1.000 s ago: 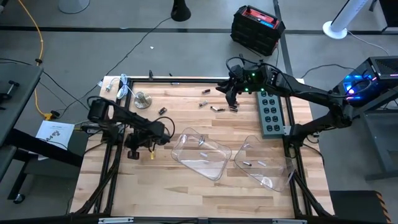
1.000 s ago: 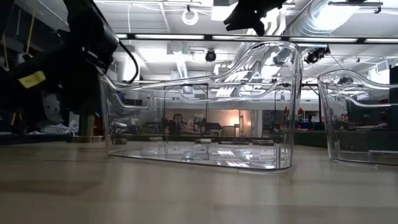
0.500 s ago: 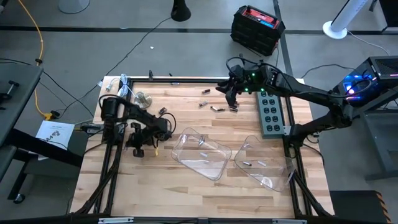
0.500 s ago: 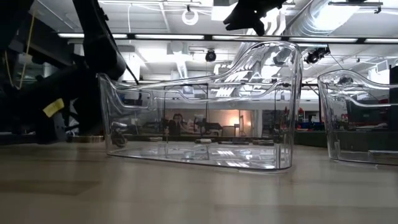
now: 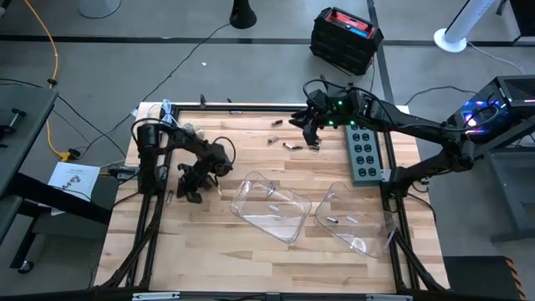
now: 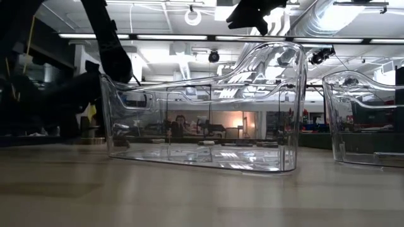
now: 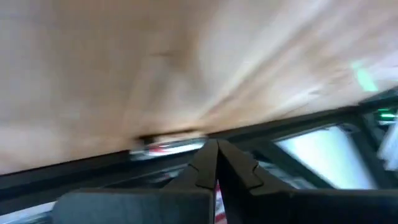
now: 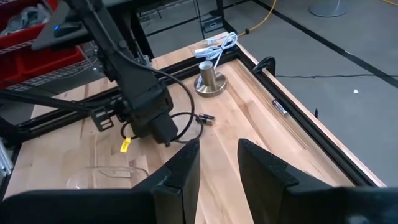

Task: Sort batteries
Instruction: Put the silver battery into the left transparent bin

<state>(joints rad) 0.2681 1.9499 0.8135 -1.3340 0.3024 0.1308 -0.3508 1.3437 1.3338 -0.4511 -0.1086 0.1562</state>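
Observation:
Several small batteries point(image 5: 290, 146) lie loose on the wood near the far edge. One battery point(image 5: 269, 191) lies in the left clear tray point(image 5: 267, 209) and two batteries point(image 5: 330, 220) in the right clear tray point(image 5: 359, 226). My right gripper point(image 5: 313, 134) point(image 8: 219, 146) hangs open high above the far batteries, nothing between its fingers. My left gripper point(image 5: 222, 160) point(image 8: 166, 138) point(image 7: 216, 149) is shut and empty, low over the wood left of the trays. A dark battery point(image 8: 205, 118) lies just beyond it toward the far edge.
A grey power strip point(image 5: 364, 152) lies along the right side. A round metal weight point(image 5: 192, 132) and a white cable point(image 5: 163, 115) sit in the far left corner. A black cable point(image 8: 180, 99) loops beside my left gripper. Bare wood stretches along the near edge.
My left arm has turned at the wrist and sunk a little, staying shut; its gripper now sits close to the dark battery near the round weight.

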